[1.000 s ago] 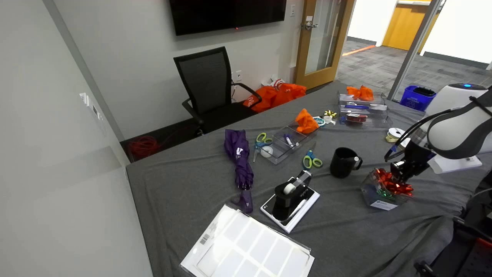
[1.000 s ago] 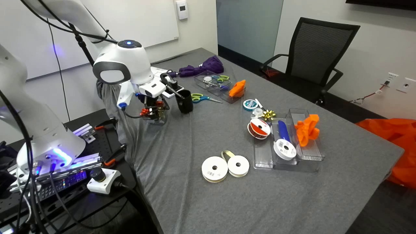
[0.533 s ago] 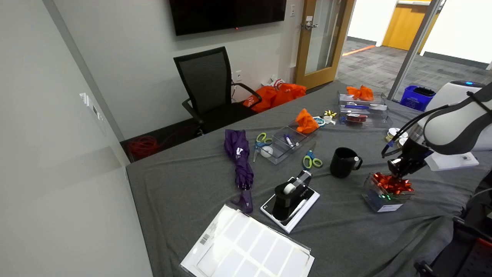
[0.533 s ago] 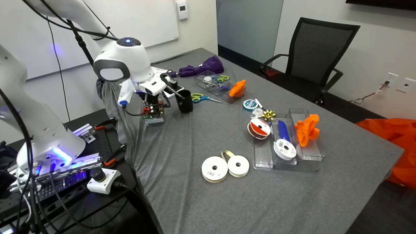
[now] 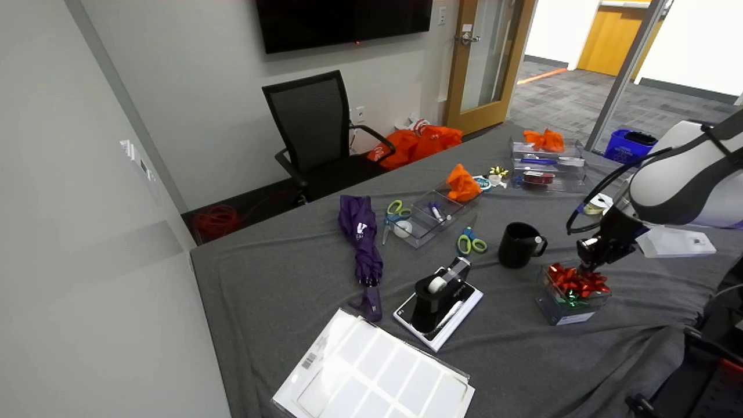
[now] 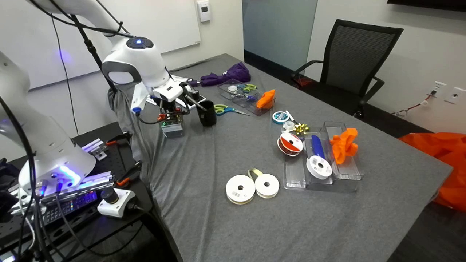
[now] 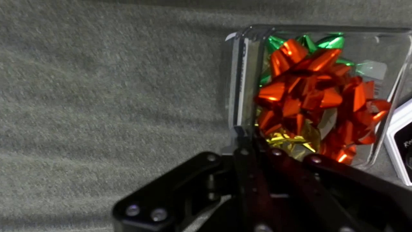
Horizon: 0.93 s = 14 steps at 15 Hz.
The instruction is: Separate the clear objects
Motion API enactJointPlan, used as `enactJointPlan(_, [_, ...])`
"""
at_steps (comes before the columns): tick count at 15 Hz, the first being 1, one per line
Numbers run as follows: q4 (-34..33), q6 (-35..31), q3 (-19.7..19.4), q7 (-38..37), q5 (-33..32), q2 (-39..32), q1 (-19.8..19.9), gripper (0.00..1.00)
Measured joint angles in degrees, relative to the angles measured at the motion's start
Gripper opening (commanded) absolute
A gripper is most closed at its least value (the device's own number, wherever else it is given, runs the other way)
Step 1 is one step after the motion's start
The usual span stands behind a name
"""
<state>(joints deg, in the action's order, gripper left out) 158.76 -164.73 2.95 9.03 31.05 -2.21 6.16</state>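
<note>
One gripper (image 7: 248,137), seen closely in the wrist view, has its two fingers pinched on a wall of one clear plastic tray (image 7: 379,42), which is near the table's edge by the robot's base, just beside the single black mug (image 5: 515,248). In the tray are at least two red gift bows (image 7: 299,93), at least one green bow (image 7: 331,42) and at least one gold bow (image 7: 291,140), overlapping too much for a firm count. In an exterior view a second clear layer (image 5: 554,312) with one white label (image 5: 574,319) shows below the bows; I cannot tell whether it is a separate tray, nor whether it touches the gray tablecloth (image 6: 225,225). Elsewhere on the table are two pairs of scissors (image 5: 469,241) with lime-and-blue handles, one tape dispenser (image 5: 429,296), one purple umbrella (image 5: 360,232) and two clear organizers (image 6: 295,178), each with one crumpled orange wad (image 6: 343,145). Two white ribbon spools (image 6: 247,189) lie side by side on the cloth, a third white spool (image 6: 312,167) on an organizer, and one red spool (image 6: 287,148) at its edge.
</note>
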Motion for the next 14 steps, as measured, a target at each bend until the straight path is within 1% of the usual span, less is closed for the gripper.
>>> enactJointPlan(3, [0.00, 0.76, 0.55, 0.37, 1.95, 1.05, -0.65, 0.01])
enactJointPlan(7, [0.01, 1.18, 0.63, 0.00, 1.24, 2.12, -0.99, 0.01])
enactJointPlan(9, [0.00, 1.81, 0.62, -2.24, -1.76, 2.89, -1.00, 0.01])
enactJointPlan(11, [-0.04, 4.20, -0.03, -5.83, -6.06, 4.83, -1.45, 0.01])
enactJointPlan(14, [-0.05, 11.27, -0.69, -11.09, -11.26, 10.79, -2.16, 0.01])
